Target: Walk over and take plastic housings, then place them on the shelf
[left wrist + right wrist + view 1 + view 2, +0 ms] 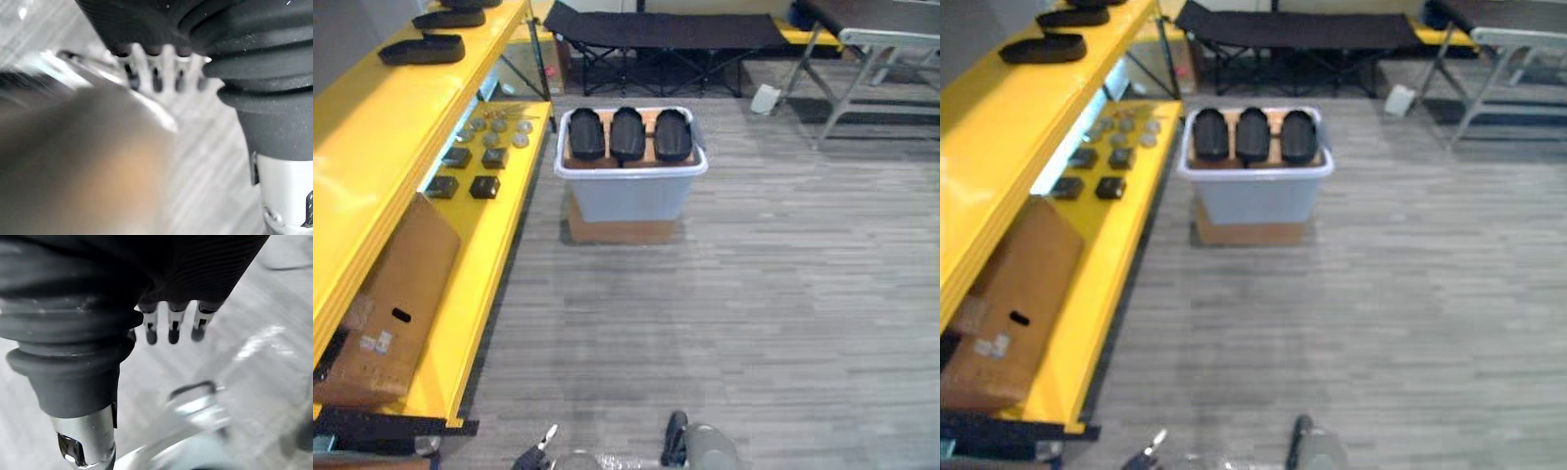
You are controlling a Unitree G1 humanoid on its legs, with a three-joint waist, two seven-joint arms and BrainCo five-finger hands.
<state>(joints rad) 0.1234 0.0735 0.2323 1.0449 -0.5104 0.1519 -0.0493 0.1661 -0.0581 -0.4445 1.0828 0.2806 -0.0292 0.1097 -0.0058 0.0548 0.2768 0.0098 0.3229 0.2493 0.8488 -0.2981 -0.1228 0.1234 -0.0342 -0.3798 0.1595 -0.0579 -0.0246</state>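
1. Three black plastic housings (627, 134) sit side by side in a pale bin (631, 196). The bin stands on a cardboard box (619, 231) out on the floor (754, 294), just beside the shelf's end.
2. Two more housings (423, 48) lie on the top board of the yellow shelf (372, 147) on the left. There's maybe a third, cut off at the edge, so I can't say.
3. The lower board has four small black blocks (484, 186), a bunch of grey discs (499, 125) and a big flat carton (391, 304) leaning.
4. Behind the bin is a black folding cot (666, 29).
5. The left hand (167, 63) and right hand (173, 323) hang over the floor, fingers straight, holding nothing.
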